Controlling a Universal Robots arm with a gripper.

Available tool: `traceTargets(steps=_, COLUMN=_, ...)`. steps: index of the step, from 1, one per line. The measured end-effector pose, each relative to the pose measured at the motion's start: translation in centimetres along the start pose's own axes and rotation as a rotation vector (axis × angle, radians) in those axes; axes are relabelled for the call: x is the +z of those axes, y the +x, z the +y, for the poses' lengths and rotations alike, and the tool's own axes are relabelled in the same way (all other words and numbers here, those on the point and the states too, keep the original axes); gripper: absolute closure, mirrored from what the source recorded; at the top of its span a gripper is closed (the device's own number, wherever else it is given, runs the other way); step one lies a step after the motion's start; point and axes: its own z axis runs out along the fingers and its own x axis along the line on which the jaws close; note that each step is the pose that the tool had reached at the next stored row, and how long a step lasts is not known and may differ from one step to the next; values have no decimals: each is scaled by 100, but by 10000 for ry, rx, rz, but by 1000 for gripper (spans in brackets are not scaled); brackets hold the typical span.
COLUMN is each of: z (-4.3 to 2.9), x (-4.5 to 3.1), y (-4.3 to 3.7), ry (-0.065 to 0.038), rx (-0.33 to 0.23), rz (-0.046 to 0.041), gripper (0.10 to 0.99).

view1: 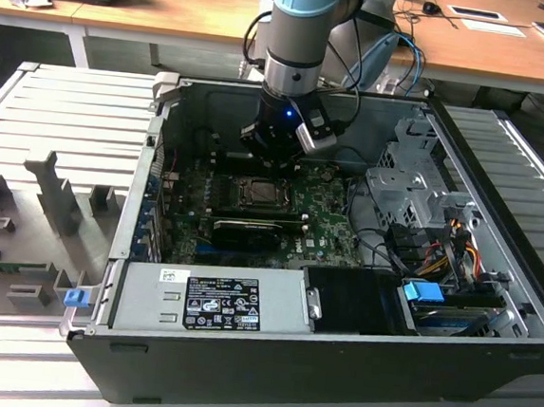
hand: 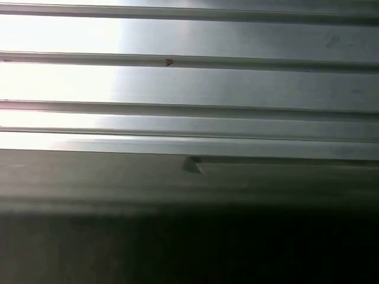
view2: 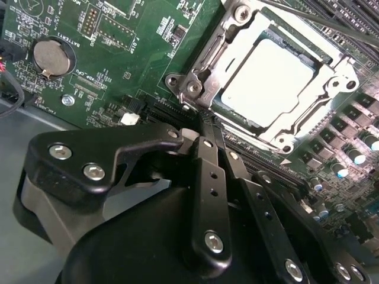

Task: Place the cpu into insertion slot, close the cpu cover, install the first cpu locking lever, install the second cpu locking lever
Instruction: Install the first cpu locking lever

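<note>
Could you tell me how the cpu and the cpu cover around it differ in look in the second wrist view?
The cpu is a solid, flat square with a pale, dull top; the cpu cover is an open frame with a large square window. The cpu's surface is plain and smooth, while the cpu cover is shinier, with stepped edges and screws at its corners. The cpu sits inside, the cpu cover lies closed around it. Both are metal, square and lie flat on the green board.

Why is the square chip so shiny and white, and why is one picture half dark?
In the second wrist view, glare washes the cpu nearly white inside the cpu cover; in the first wrist view, bright light streaks the ribbed metal surface while shadow blackens the rest.
</note>
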Motion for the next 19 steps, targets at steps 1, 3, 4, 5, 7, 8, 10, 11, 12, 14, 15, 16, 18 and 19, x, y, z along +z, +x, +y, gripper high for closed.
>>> traceTargets(steps=1, z=-1, x=2, y=0, ry=-9, rx=-1, rz=0, gripper=980)
traceTargets(steps=3, z=1, x=5, y=-1, ry=-106, rx=1, rz=-10, gripper=980)
traceTargets(steps=4, z=1, x=3, y=-1, ry=-111, rx=1, rz=-10, gripper=980)
traceTargets(steps=5, z=6, x=-22, y=-4, ry=-132, rx=-1, rz=-22, gripper=980)
traceTargets(steps=7, z=4, x=-92, y=-2, ry=-111, rx=0, rz=-9, gripper=980)
traceTargets(steps=8, z=6, x=-127, y=-3, ry=-113, rx=-1, rz=-11, gripper=980)
traceTargets(steps=10, z=8, x=-208, y=-2, ry=-111, rx=-1, rz=-9, gripper=980)
traceTargets(steps=11, z=6, x=-207, y=-3, ry=-115, rx=-2, rz=-11, gripper=980)
traceTargets(steps=12, z=-1, x=-208, y=-2, ry=-109, rx=-1, rz=-10, gripper=980)
traceTargets(steps=14, z=-9, x=-208, y=-2, ry=-81, rx=-1, rz=-7, gripper=980)
traceTargets(steps=15, z=-14, x=-209, y=-1, ry=-73, rx=-1, rz=-5, gripper=980)
traceTargets(steps=16, z=-19, x=-209, y=-1, ry=-73, rx=-1, rz=-7, gripper=980)
traceTargets(steps=18, z=-30, x=-209, y=-1, ry=-73, rx=-1, rz=-7, gripper=980)
traceTargets(steps=19, z=-35, x=-209, y=-1, ry=-74, rx=0, rz=-7, gripper=980)
